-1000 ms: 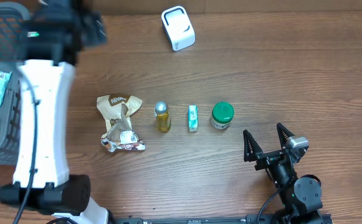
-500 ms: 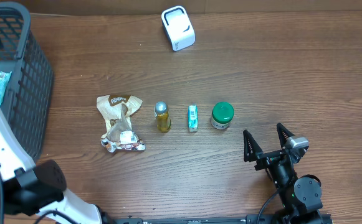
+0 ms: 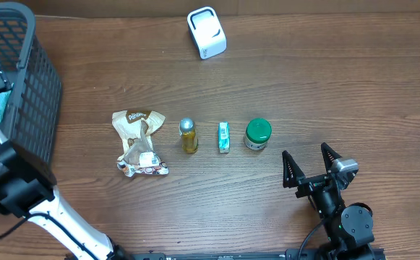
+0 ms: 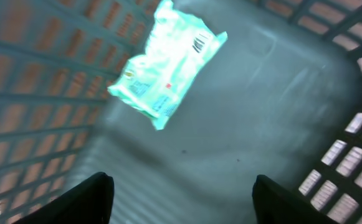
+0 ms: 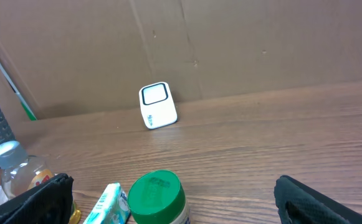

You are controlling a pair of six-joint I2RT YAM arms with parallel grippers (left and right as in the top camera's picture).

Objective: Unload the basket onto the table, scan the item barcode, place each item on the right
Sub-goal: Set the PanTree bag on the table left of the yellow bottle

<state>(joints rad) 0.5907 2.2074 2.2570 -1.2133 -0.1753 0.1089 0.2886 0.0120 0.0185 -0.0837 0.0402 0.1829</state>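
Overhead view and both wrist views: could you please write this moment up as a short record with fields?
basket: dark mesh basket, table's left end
in basket: pale green packet lying on the floor, barcode showing
left gripper: open above the basket floor, holding nothing
right gripper: open, empty, right of the jar
scanner: white scanner, far edge of the table
row on table, left to right: crumpled brown wrapper, yellow bottle, small green box, green-lidded jar

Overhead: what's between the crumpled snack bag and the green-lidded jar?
In the overhead view, two things: a small yellow bottle nearer the snack bag, then a teal pack nearer the green-lidded jar.
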